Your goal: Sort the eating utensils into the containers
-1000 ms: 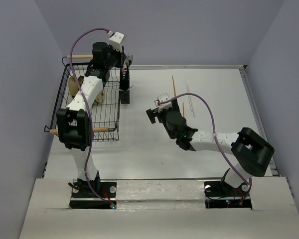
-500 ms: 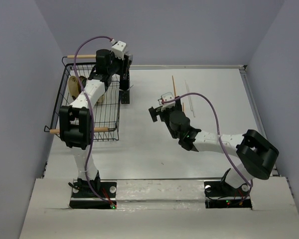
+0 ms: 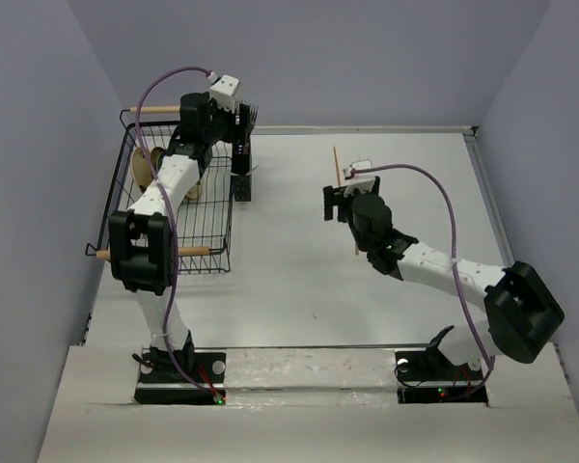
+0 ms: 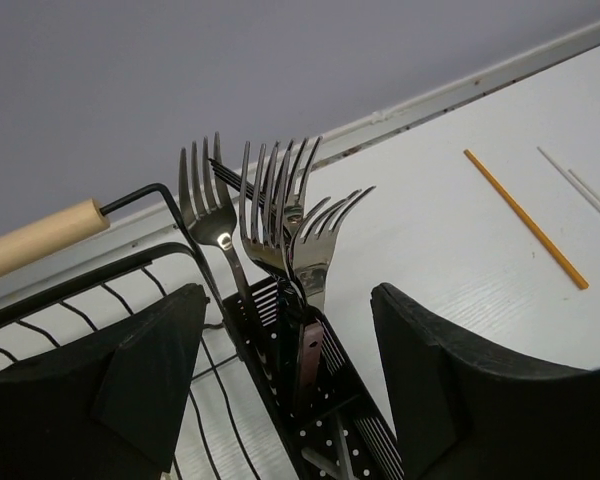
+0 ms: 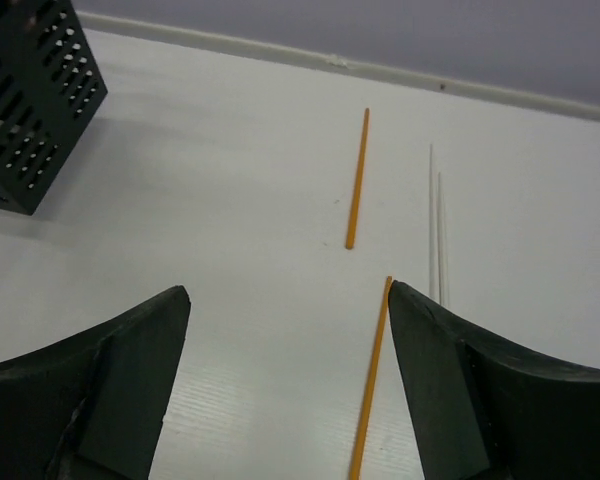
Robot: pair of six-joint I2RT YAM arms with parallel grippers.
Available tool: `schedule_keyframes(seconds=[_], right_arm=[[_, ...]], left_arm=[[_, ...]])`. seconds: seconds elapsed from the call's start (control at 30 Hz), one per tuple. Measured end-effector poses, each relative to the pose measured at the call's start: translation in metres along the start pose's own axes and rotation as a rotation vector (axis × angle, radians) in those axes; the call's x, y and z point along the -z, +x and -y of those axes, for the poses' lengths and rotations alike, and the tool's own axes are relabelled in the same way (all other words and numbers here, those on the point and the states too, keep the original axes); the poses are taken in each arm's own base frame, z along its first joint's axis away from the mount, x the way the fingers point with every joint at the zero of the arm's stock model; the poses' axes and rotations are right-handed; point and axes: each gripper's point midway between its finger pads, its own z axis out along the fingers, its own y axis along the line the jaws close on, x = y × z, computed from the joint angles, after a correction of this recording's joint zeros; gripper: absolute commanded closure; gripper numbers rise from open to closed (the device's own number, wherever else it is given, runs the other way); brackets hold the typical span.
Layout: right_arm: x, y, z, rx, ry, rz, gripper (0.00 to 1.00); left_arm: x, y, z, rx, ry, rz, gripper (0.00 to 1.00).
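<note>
Several silver forks stand tines-up in a black slotted caddy beside the rack. My left gripper is open above that caddy, one finger on each side of it, touching no fork. In the top view it hovers just left of centre over the caddy. My right gripper is open well above the table. One orange chopstick lies just inside its right finger. A second orange chopstick lies farther out.
A black wire dish rack with wooden handles fills the left side and holds round plates. Two thin white sticks lie right of the chopsticks. The caddy's corner shows at the right wrist view's upper left.
My left gripper's jaws have opened wide over the caddy of forks. The right arm has swung right and farther out, over the orange chopsticks.
</note>
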Motion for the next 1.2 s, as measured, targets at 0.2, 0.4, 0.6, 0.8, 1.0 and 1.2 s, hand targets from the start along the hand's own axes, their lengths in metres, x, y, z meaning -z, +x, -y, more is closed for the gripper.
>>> schedule_keyframes(seconds=[0.2,0.4,0.6,0.8,1.0,1.2], right_arm=[[-0.028,0.027,0.074,-0.143,0.125,-0.210,0.32],[-0.038,0.089,0.065,-0.139,0.117,-0.467,0.27],[-0.032,0.170,0.064,-0.112,0.123,-0.737,0.32],[-0.043,0.181,0.065,-0.115,0.149,-0.791,0.53],[-0.053,0.185,0.059,-0.130,0.122,-0.802,0.99],[-0.053,0.185,0.058,-0.128,0.114,-0.803,1.00]], left_arm=[[0.040,-0.052,0.006,-0.014,-0.015,0.074,0.18],[0.110,-0.119,0.012,-0.140,-0.068,0.196,0.14],[0.196,-0.134,0.012,-0.277,-0.197,0.262,0.12],[0.252,-0.081,0.012,-0.353,-0.301,0.216,0.10],[0.261,-0.022,-0.005,-0.339,-0.410,0.100,0.07],[0.259,0.017,-0.018,-0.319,-0.464,0.005,0.07]])
